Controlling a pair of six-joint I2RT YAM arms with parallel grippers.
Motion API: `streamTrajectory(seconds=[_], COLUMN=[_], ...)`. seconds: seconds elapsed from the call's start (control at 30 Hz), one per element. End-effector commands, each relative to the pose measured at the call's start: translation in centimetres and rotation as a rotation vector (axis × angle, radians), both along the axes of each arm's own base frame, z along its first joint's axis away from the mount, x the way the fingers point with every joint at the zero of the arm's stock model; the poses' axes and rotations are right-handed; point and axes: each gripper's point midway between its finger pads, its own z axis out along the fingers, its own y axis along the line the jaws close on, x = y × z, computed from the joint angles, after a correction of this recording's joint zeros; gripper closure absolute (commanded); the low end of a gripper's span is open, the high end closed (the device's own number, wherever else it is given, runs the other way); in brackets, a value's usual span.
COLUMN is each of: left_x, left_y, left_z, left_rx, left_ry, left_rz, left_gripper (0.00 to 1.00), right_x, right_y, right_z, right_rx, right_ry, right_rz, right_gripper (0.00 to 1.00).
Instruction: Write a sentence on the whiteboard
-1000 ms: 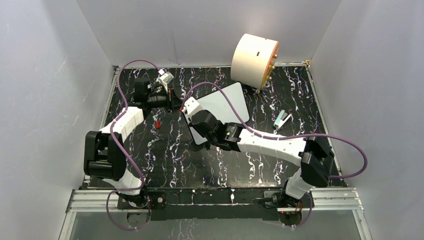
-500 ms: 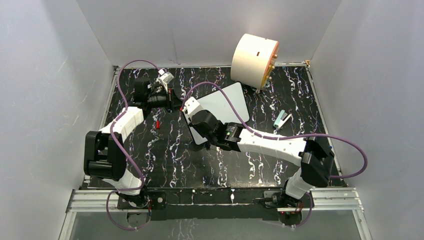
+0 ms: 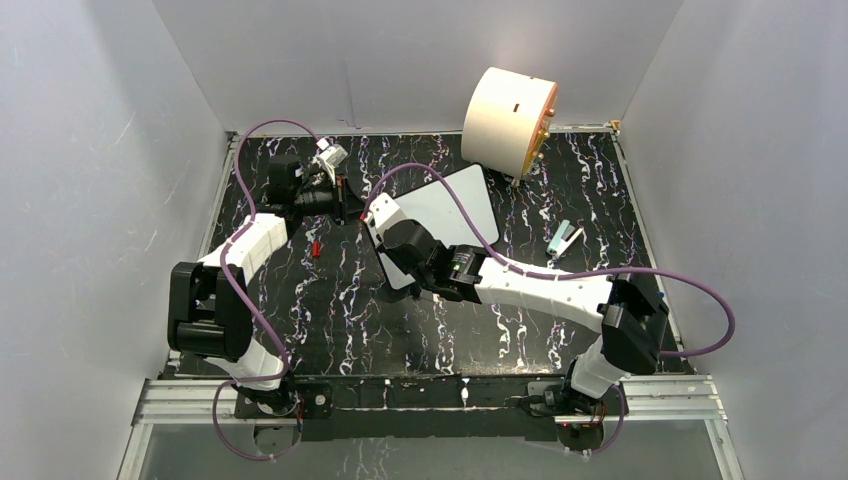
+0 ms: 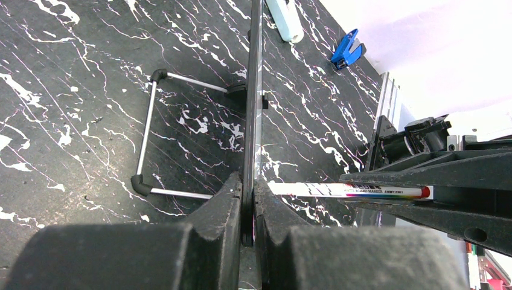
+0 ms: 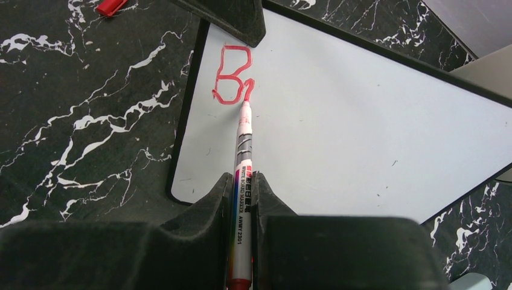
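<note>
Nothing has visibly moved over the last second. Right gripper (image 5: 243,181) is clamped on the marker (image 5: 242,136), tip touching the whiteboard (image 3: 445,212) at centre of the top view, at the red lettering (image 5: 232,75), so far a "B" plus a stroke. Left gripper (image 4: 249,190) pinches the board's edge.

The tabletop (image 5: 90,139) is black with white marble veining and a dull finish, while the whiteboard (image 5: 362,133) is smooth, slightly glossy white inside a thin black rim. The marker (image 5: 244,130) is shiny white plastic with a printed label, the left claw (image 4: 249,181) and right claw (image 5: 244,176) are matt, grainy black plastic, and the stand (image 4: 147,130) is bright metal wire with black corner caps
</note>
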Motion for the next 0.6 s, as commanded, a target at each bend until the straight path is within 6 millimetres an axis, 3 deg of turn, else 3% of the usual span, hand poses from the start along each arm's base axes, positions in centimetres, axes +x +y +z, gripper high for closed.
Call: streamTrajectory(seconds=[0.0, 0.57], left_x=[-1.22, -1.29], left_y=[-0.83, -0.86], left_z=[-1.57, -1.61], left_rx=[0.024, 0.026], left_ry=[0.055, 0.056], left_rz=[-0.031, -0.031], left_gripper=[1.00, 1.00], right_x=[1.00, 1.62], right_y=[0.25, 0.18], right_z=[2.74, 3.42], right_rx=[0.098, 0.089], right_ry=[-0.059, -0.103], right_rz=[-0.034, -0.045], right_gripper=[1.00, 1.00])
